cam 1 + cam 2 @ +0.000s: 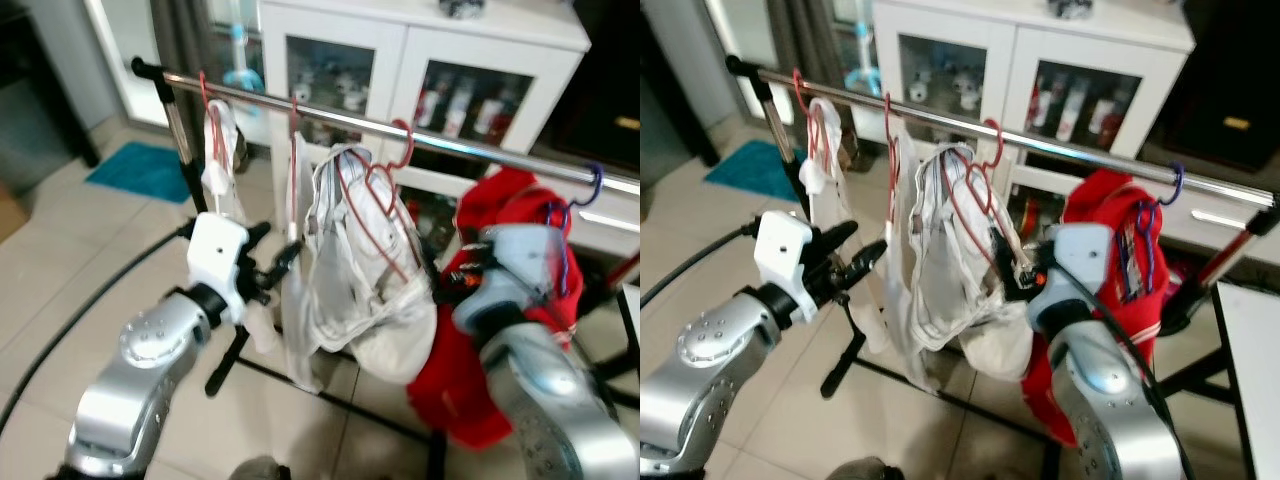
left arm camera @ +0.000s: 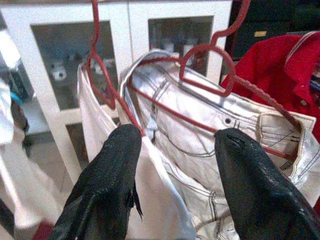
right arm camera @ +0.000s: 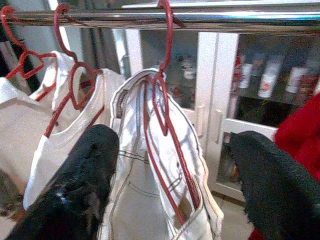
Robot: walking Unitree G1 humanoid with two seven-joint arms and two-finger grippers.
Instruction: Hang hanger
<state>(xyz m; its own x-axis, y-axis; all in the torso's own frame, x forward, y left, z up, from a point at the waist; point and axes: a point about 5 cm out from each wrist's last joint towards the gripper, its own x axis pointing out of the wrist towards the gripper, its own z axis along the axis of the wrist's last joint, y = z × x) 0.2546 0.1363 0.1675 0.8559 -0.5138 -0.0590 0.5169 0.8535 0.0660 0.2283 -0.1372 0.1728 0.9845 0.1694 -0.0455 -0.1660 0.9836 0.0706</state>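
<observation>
A: The red hanger [image 3: 162, 95] carrying the white jeans [image 1: 365, 270] is hanging by its hook on the steel rail [image 1: 470, 150], near the middle of the rack.

B: What is lying underneath and behind?

A: A pale tiled floor [image 1: 90, 270] is spreading below, with a teal mat [image 1: 140, 170] lying off to the robot's left. A white cabinet [image 1: 400, 60] with glass doors is standing behind the rail, bottles and small figures showing through the panes.

B: And what is crowding the rail?

A: Two more red hangers with white garments are hanging to the left, one with a white shirt [image 1: 220, 150] near the rail's end post. A red garment [image 1: 500, 250] on a blue hanger [image 1: 590, 185] is hanging to the right, close beside the jeans.

B: Where are the claws sitting?

A: The left claw [image 1: 275, 265] is hovering just left of the jeans, fingers spread apart and gripping nothing. The right claw [image 3: 180, 190] is facing the jeans from the other side, its fingers spread wide either side of the cloth, clamped on nothing.
</observation>
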